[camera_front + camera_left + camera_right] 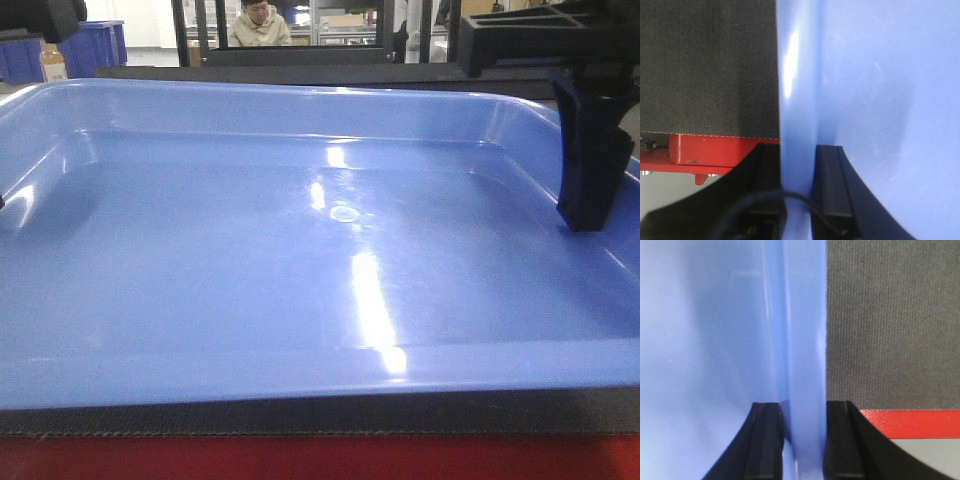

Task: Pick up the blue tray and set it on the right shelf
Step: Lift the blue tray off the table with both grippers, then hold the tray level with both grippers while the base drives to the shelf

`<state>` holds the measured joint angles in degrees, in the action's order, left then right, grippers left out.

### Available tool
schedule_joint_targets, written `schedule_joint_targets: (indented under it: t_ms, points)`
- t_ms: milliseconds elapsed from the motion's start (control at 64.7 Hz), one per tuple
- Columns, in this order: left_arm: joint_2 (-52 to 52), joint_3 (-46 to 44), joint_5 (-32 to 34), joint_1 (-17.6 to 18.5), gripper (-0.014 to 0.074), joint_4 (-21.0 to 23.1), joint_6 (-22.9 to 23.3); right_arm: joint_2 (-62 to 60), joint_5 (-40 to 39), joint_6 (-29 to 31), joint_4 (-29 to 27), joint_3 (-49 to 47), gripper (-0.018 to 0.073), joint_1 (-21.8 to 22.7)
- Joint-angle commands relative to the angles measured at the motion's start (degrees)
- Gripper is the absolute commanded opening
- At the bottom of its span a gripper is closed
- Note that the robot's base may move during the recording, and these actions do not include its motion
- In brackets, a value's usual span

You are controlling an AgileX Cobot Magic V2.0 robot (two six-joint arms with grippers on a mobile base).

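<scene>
The blue tray (pixel 300 260), glossy light periwinkle and shallow, fills the front view and is held up above a dark woven mat (pixel 705 65). My left gripper (pixel 799 150) is shut on the tray's left rim, one black finger (pixel 832 180) inside the wall and the other outside. At the opposite side, my right gripper (pixel 805 407) is shut on the right rim in the same way. Its inner finger (pixel 590 160) hangs down into the tray in the front view. The right shelf is out of view.
The mat ends at a red edge (pixel 300 462) in front of the tray. Dark-blue bins (pixel 95 45) stand at the back left. A seated person (pixel 258 25) is behind a black frame at the back.
</scene>
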<state>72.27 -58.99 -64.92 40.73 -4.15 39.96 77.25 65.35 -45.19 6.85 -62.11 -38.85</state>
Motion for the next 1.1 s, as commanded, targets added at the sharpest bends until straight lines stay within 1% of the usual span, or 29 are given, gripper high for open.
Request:
schedule_joint_targets:
  t_ms: [0,186,464,680,1082]
  points:
    - [-1.16,-1.6,2.74,1.14,-0.0048,2.08,0.39,-2.02,-5.18,-1.06,-2.89,-1.91,0.0222,-0.55]
    - [0.83,-1.6,2.59,1.14,-0.0048,1.61,0.39,-2.02,-5.36,-1.06,-3.37,-1.91,0.0222,-0.55]
    - [0.87,-1.86,3.62,1.14,-0.0048,1.62,0.39,-2.02,-5.18,-1.06,-3.37,-1.91,0.0222,-0.55]
    - [0.87,-1.86,2.53,1.14,-0.0048,1.72,0.39,-2.02,-5.18,-1.06,-3.37,-1.91,0.0222,-0.55]
    - [0.87,-1.86,2.53,1.14,-0.0048,1.72,0.39,-2.02,-5.18,-1.06,-3.37,-1.91,0.0222,-0.55]
